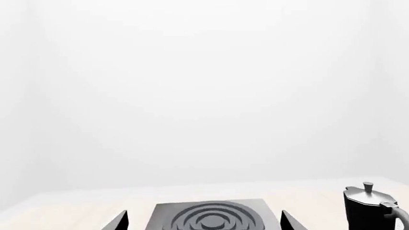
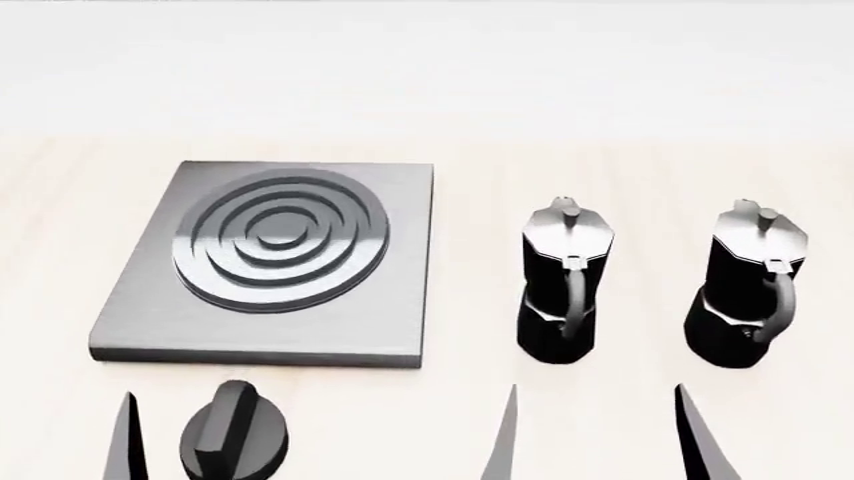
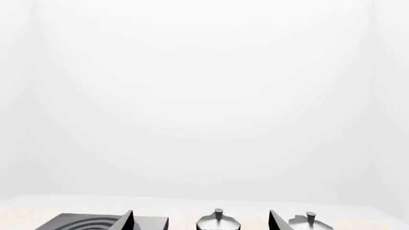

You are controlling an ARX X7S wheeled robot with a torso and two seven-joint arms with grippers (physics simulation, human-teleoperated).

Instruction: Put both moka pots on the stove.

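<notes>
Two black moka pots with silver lids stand upright on the pale table, one [image 2: 567, 285] just right of the stove [image 2: 267, 260], the other [image 2: 751, 290] further right. The stove is a flat grey plate with dark rings and has nothing on it. My right gripper [image 2: 601, 440] is open and empty, short of both pots and roughly facing the nearer one. In the right wrist view the nearer pot's lid [image 3: 217, 221] shows beyond the spread fingertips [image 3: 126, 221]. My left gripper [image 1: 204, 221] is open and empty, facing the stove [image 1: 211, 215]; one pot [image 1: 370, 206] stands off to its side.
A squat round black knob [image 2: 234, 435] sits on the table in front of the stove, close beside the left finger [image 2: 130, 445]. The second pot's lid [image 3: 309, 221] and the stove's corner [image 3: 76, 223] show in the right wrist view. A white wall backs the table.
</notes>
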